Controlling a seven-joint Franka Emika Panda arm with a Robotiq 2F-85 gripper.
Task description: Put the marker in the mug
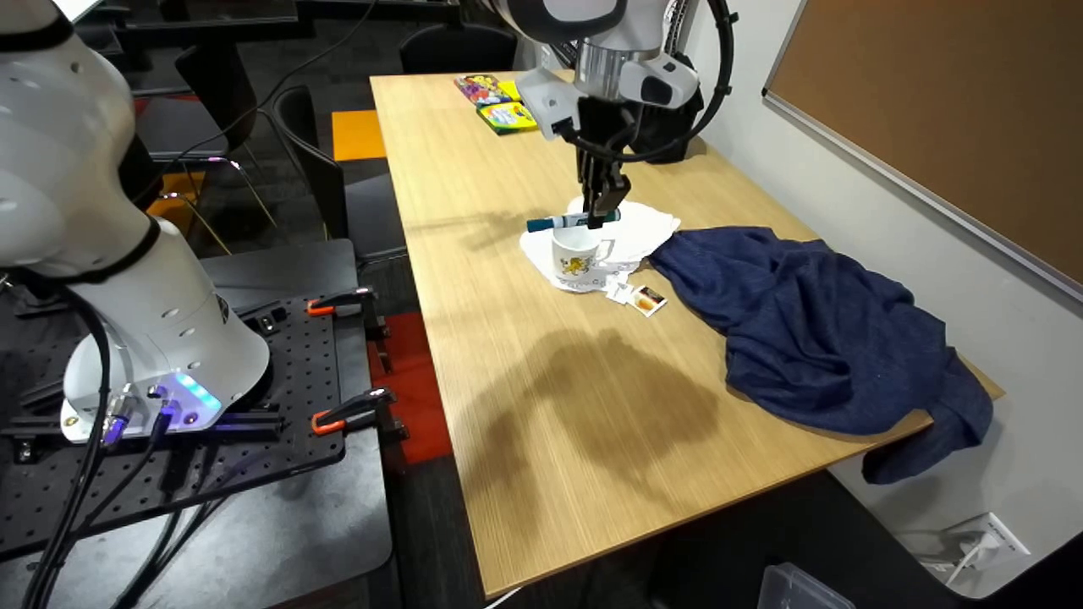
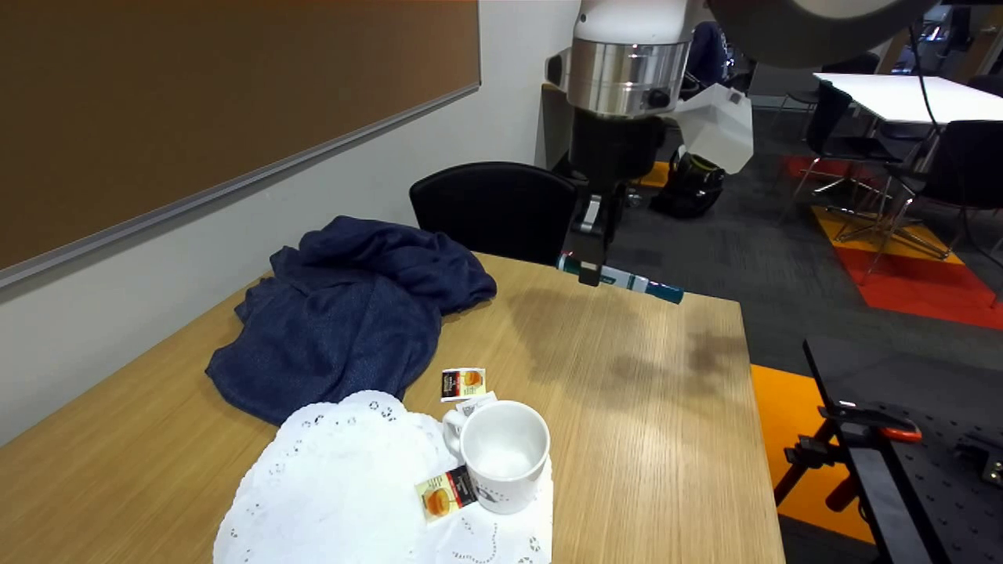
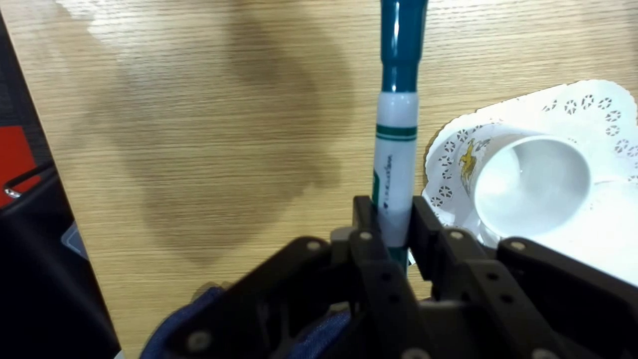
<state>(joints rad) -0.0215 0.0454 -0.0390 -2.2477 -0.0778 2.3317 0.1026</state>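
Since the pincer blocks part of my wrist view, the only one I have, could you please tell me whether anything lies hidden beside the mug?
Observer: Yes, in an exterior view a packet lies on the doily, beside the mug.
Operator: Thank you; does the marker poke out on both sides of the pincer?
Observer: It does: in both exterior views its short end sticks out too.
Operator: And what is past the cloth?
Observer: In both exterior views, a wall with a corkboard.

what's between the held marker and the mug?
Between the marker and the mug, the wrist view shows a strip of wooden tabletop, then the edge of the white doily, both lower than the held marker.
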